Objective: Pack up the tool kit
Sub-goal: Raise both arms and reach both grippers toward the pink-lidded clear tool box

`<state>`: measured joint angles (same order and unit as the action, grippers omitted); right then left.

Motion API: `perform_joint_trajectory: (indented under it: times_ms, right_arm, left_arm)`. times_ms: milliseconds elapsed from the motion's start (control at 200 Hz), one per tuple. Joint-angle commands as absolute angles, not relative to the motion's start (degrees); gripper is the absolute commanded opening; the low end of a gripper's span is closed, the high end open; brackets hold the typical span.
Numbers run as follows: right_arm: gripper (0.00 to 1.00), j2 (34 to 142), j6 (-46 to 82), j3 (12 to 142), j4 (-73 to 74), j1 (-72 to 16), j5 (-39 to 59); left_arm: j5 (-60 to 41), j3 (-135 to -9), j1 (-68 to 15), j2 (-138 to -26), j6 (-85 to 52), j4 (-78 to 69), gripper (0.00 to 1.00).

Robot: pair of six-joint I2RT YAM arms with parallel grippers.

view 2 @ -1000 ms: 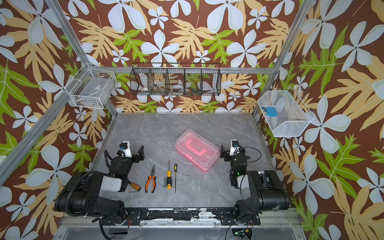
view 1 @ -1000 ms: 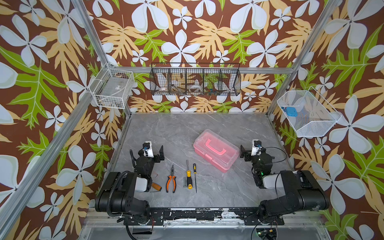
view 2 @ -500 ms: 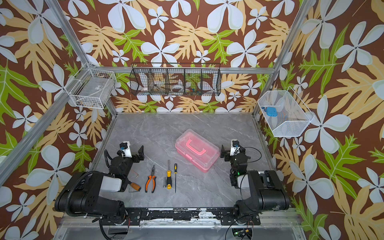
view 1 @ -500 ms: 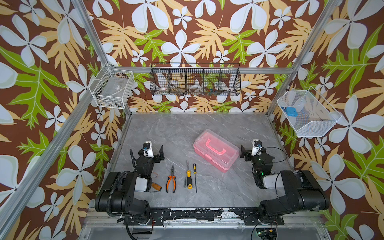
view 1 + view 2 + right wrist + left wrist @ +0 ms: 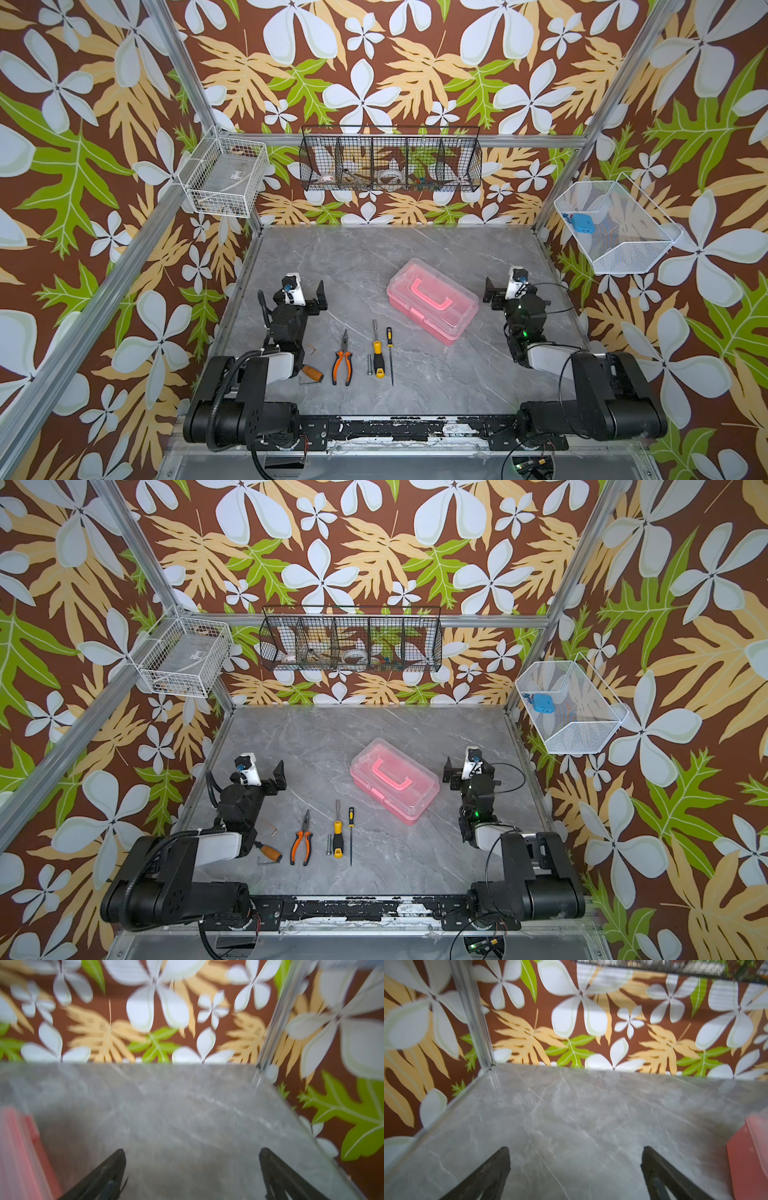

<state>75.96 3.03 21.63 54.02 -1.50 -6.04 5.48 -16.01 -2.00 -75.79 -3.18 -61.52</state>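
Observation:
The tool kit's pink case [image 5: 432, 300] [image 5: 394, 780] lies shut on the grey table, right of centre, with its clear lid and pink handle up. In front of it lie the orange-black pliers [image 5: 342, 363], a yellow-black screwdriver [image 5: 376, 355], a thin screwdriver [image 5: 390, 355] and a small metal bit [image 5: 369, 365]. An orange-handled tool [image 5: 311, 372] is partly hidden under the left arm. My left gripper [image 5: 301, 293] [image 5: 575, 1151] hangs open over bare table, left of the case [image 5: 749, 1157]. My right gripper [image 5: 511, 289] [image 5: 191, 1152] is open and empty, right of the case [image 5: 18, 1147].
A black wire basket [image 5: 390, 160] hangs on the back wall. White wire baskets hang at the left [image 5: 226, 183] and the right [image 5: 615, 228], the right one holding a blue object. Patterned walls and aluminium posts close in the table.

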Motion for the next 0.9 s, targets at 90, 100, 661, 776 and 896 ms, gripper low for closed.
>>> perform_joint_trajectory:
  times_ms: [90, 100, 661, 776, 896]
  right_arm:
    - [1.00, 67.38, 9.18, 29.81, 28.53, -3.70, -18.03]
    - [1.00, 67.03, 9.15, 30.22, 27.43, -3.87, -18.06]
    - [1.00, 59.99, 14.12, 47.11, -5.18, -11.59, -4.51]
    - [0.88, 62.78, 14.63, 49.47, -8.96, -11.68, 0.78]
    - [0.75, 66.14, 15.18, 50.96, -12.00, -11.69, 6.79]
  left_arm:
    - [21.08, -21.74, -2.89, -68.59, -17.14, -44.60, 1.00]
    - [21.99, -22.31, -2.90, -68.14, -18.30, -43.23, 1.00]
    - [3.73, -45.55, -3.08, -61.87, -39.37, 2.54, 0.93]
    - [-6.82, -43.27, -3.21, -61.28, -42.29, 1.53, 0.80]
    - [-13.24, -41.01, -5.19, -59.76, -44.06, 0.51, 0.74]
